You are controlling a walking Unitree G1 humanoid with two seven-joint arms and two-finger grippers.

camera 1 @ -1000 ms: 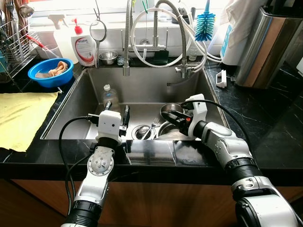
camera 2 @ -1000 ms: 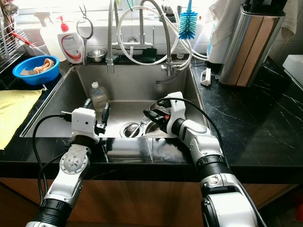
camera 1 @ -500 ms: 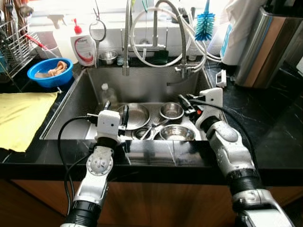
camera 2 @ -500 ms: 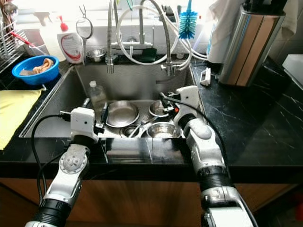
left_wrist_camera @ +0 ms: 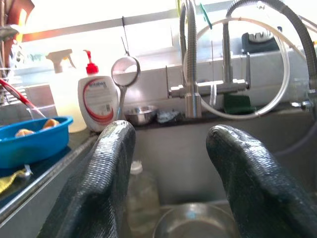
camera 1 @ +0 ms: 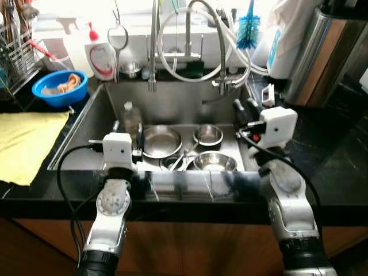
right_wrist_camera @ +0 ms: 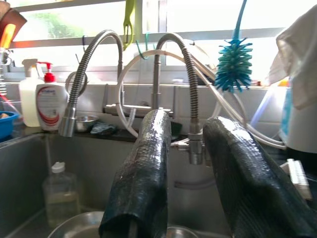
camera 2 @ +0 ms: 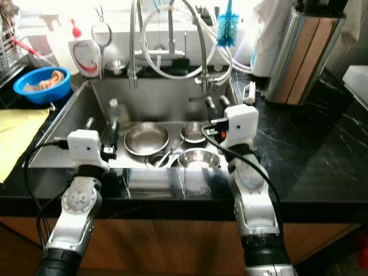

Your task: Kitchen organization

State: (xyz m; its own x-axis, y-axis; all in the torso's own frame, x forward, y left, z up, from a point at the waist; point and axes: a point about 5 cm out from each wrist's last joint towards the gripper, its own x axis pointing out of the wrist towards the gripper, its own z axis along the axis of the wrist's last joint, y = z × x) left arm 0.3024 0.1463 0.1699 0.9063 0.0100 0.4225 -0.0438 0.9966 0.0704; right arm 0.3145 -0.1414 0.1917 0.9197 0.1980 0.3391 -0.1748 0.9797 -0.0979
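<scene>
- The dishes to sort lie on the floor of the sink (camera 1: 86, 135): a flat steel plate (camera 1: 161, 140) toward the robot's left, a small steel bowl (camera 1: 208, 135) beside it near the back, and a second steel bowl (camera 1: 214, 161) nearer the front edge.
- A fork (camera 1: 185, 154) rests between them, just beside the drain, with its tines pointing toward the small bowl at the back.
- A clear plastic bottle (camera 1: 133, 117) stands upright against the sink's left wall, near the plate's rim.
- The left gripper (camera 1: 127, 131) hovers over the sink's front left part, above the bottle and plate, its fingers spread wide with nothing between them.
- The right gripper (camera 1: 244, 108) is raised by the sink's right rim, fingers parted to a moderate gap and empty.
- Likely trouble: steel is slick and the bowls sit close together, so a pinch on one rim could slip or knock its neighbour.
- A descent by the left gripper could tip the upright bottle, since it stands just under that arm.
- Behind, the taps and looped hoses (camera 1: 198, 40) hang low; a high lift from the sink could snag them.
- On the counter, a blue bowl (camera 1: 60, 88), a soap bottle (camera 1: 100, 56) and a yellow cloth (camera 1: 26, 144) sit well apart from the work.
</scene>
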